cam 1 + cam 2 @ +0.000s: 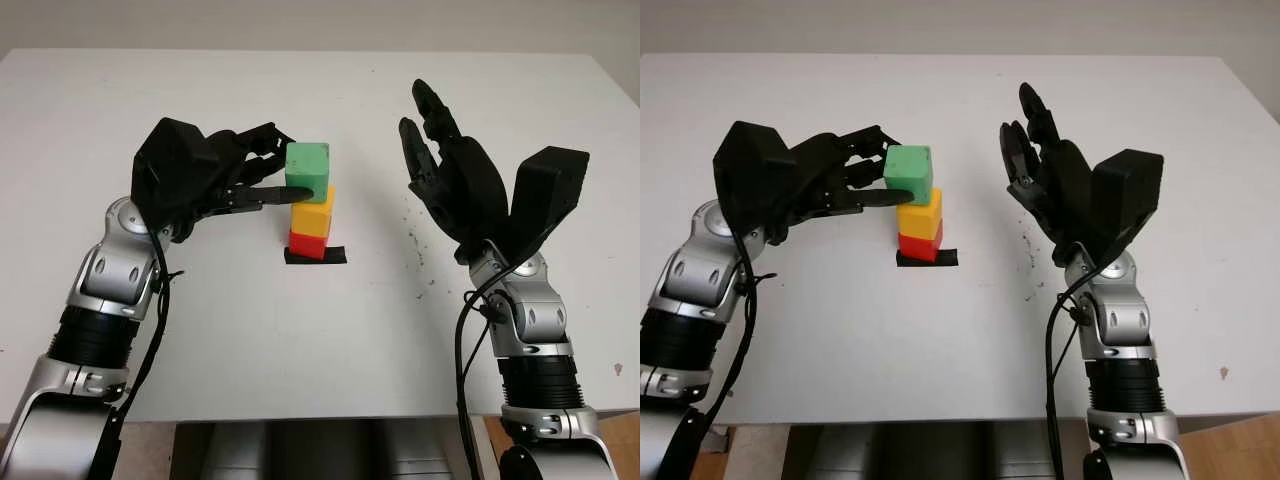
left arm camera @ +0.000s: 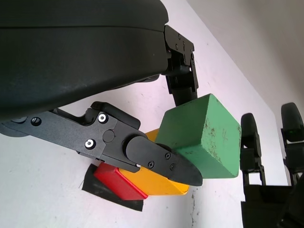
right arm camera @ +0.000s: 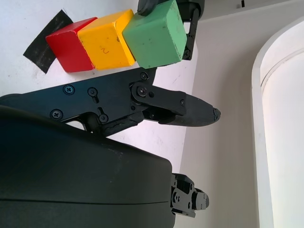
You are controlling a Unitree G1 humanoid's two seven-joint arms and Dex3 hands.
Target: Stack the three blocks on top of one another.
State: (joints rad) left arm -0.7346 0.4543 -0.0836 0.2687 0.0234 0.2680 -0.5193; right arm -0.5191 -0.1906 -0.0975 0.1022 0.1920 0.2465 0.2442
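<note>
Three blocks stand stacked mid-worktop [image 1: 200,330] on a black tape patch [image 1: 316,256]: red block [image 1: 308,243], yellow block [image 1: 313,210] bearing a faint scrawl I cannot read, green block [image 1: 307,171] on top and skewed. At nine o'clock the left hand [image 1: 262,168] pinches the green one; at three o'clock the right hand [image 1: 440,160] hovers, holding nothing. White worktop, scattered dark specks.

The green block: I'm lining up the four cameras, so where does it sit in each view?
Left eye view: green block tops the stack, centre, gripped by the left hand.
Right eye view: left of centre, above the yellow block.
Left wrist view: centre-right, between the fingers.
Right wrist view: upper centre.
Shared landmark: black tape patch under the red block.
</note>
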